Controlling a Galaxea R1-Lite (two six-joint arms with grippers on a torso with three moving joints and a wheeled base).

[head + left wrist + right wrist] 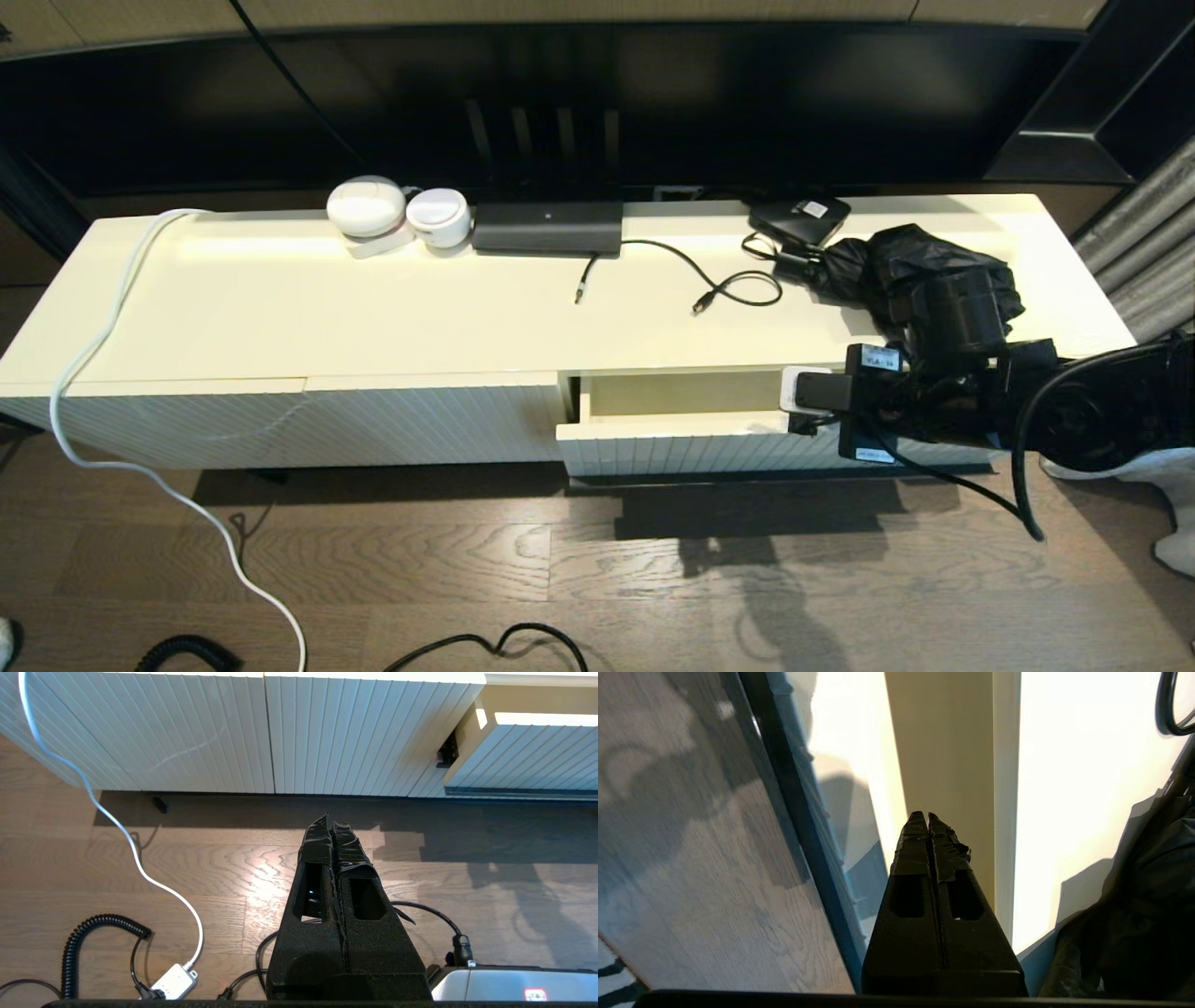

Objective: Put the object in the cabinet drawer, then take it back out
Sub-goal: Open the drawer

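Note:
The cabinet drawer (672, 446) on the right of the low cream cabinet stands partly pulled out, and the part of its interior (943, 756) that shows holds nothing. Its ribbed front also shows in the left wrist view (528, 751). My right gripper (805, 397) hovers over the drawer's right end, pointing along it; its fingers (927, 815) are shut with nothing between them. A crumpled black bundle (920, 266) lies on the cabinet top just behind that arm (1134, 914). My left gripper (331, 820) hangs shut and empty over the wooden floor in front of the cabinet.
On the cabinet top stand two white round devices (366, 205), a flat black box (547, 227), a small black box (800, 217) and a loose black cable (719, 280). A white cable (103, 327) runs off the left end to the floor. A coiled black cord (93, 924) lies on the floor.

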